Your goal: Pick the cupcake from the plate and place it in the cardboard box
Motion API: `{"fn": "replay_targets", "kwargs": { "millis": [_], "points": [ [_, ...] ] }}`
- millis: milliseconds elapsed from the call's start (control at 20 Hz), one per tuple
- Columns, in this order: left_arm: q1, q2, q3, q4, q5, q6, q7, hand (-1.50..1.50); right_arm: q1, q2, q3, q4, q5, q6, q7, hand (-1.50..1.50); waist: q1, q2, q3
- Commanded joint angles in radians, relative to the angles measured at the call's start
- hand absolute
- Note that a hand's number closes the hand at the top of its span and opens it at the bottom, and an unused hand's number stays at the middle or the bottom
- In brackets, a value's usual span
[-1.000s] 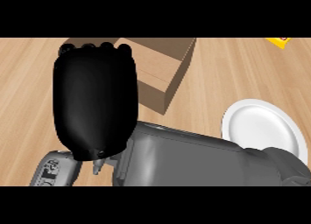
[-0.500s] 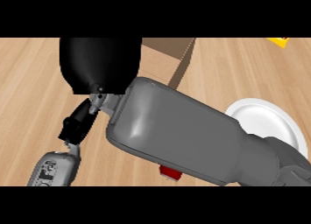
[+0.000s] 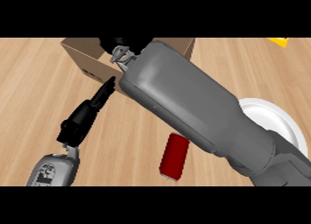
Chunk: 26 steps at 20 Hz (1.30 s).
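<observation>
1. Cardboard box sits at top centre of the wood counter; it's the ref for all below.
2. R forearm runs diagonally from lower right up to the box; right hand is over the box opening, mostly hidden, so can't tell finger state or contents.
3. Cupcake: not visible.
4. Left hand is below-left of box, fingers straight, holding nothing.
5. White plate lies well right of and below the box, partly behind the forearm.
6. Red object lies below the box.
7. Yellow item is far right of the box.

R forearm over cardboard box (plate beside)
</observation>
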Motion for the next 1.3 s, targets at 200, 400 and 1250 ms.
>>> {"fn": "replay_targets", "kwargs": {
  "millis": [200,400,1250],
  "points": [
    [0.007,0.028,0.034,0.002,0.028,-0.030,-0.020,0.00,-0.021,0.006,-0.043,0.285,-0.016,-0.101,-0.065,1.50,0.007,0.005,0.000],
    [0.006,-0.031,-0.030,0.049,-0.041,0.023,-0.052,0.00,0.016,0.006,-0.036,0.387,-0.024,-0.230,-0.119,1.50,0.012,0.009,0.000],
    [0.008,-0.028,-0.022,-0.022,-0.014,0.004,0.007,0.00,0.145,0.006,-0.225,0.399,-0.310,-0.704,-0.416,-1.50,0.015,0.008,0.002]
  ]
}}
